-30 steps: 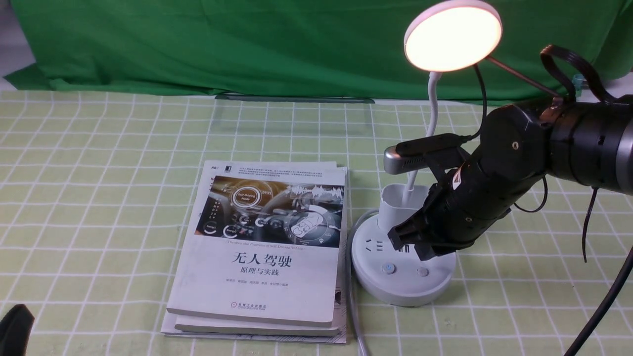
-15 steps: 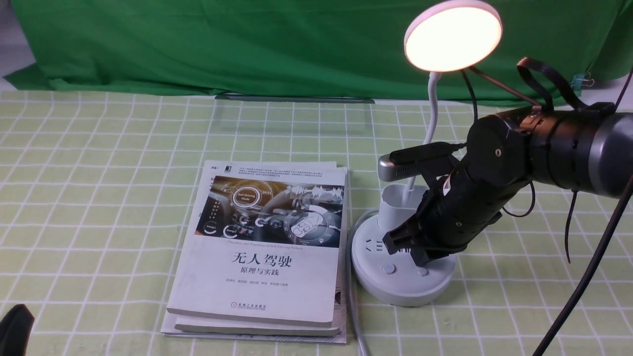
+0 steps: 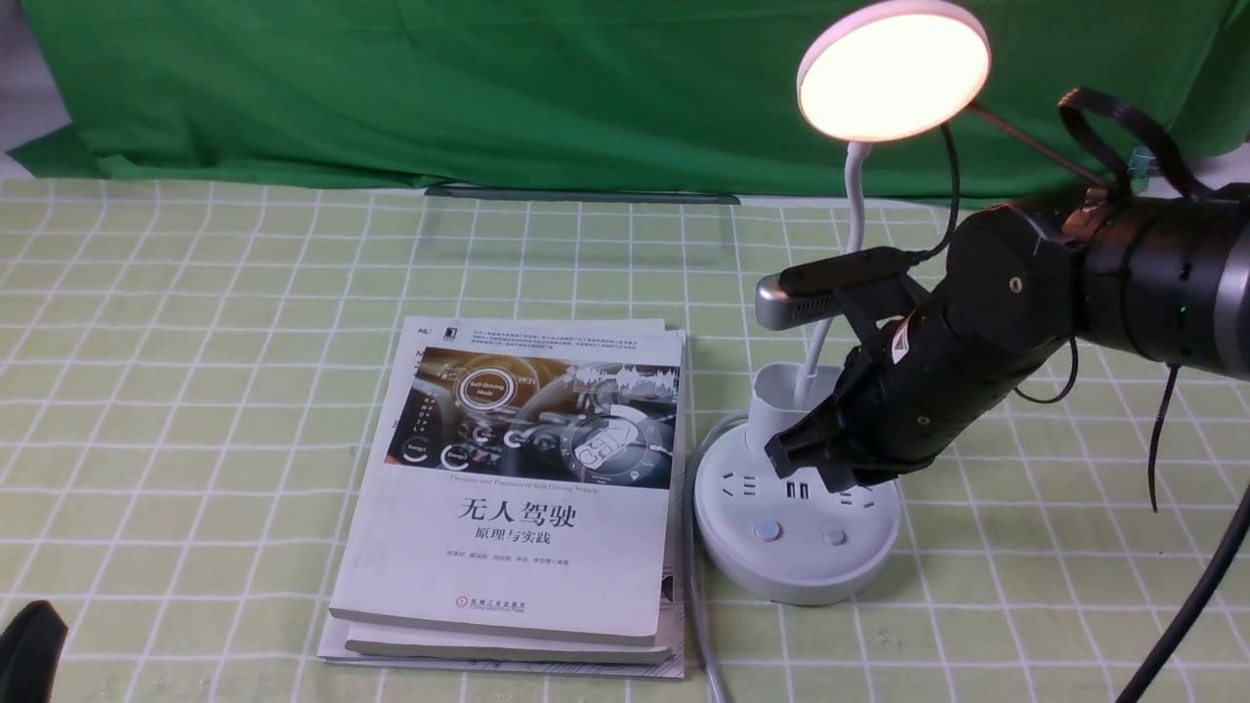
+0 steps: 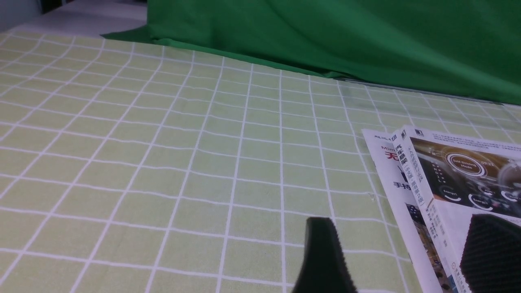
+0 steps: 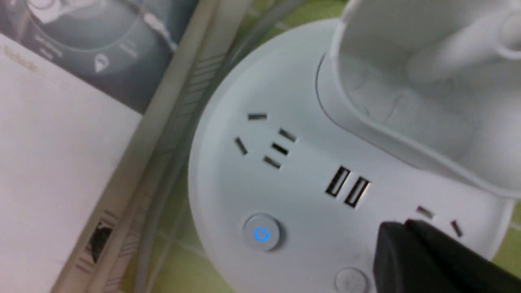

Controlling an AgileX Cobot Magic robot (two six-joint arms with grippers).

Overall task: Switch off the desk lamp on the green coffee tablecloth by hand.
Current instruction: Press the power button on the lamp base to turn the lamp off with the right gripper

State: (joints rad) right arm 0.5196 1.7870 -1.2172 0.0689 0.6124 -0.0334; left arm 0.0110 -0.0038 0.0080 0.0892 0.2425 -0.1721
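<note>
The white desk lamp [image 3: 796, 547] stands on the green coffee tablecloth [image 3: 195, 342], right of centre, and its disc head [image 3: 894, 68] glows. On its round base I see a blue-lit button [image 5: 261, 234] and a plain button [image 5: 351, 280]. The hand, my right gripper [image 3: 818, 471], is shut and empty; it hovers just above the base near the sockets, its tip [image 5: 397, 232] a little beyond the plain button. My left gripper [image 4: 403, 221] is open and empty, well above the cloth beside the books, and shows only as a black corner [image 3: 29, 649] in the front view.
A stack of books [image 3: 527, 488] lies just left of the lamp base, with the lamp's grey cable [image 3: 698, 605] running between them. A dark green backdrop cloth [image 3: 439, 88] hangs along the table's far edge. The lamp's cup holder [image 3: 781, 400] stands behind the gripper.
The right gripper dipped onto the lamp base by the buttons half a second ago and has since lifted up and back. The lamp head is lit in every frame.
</note>
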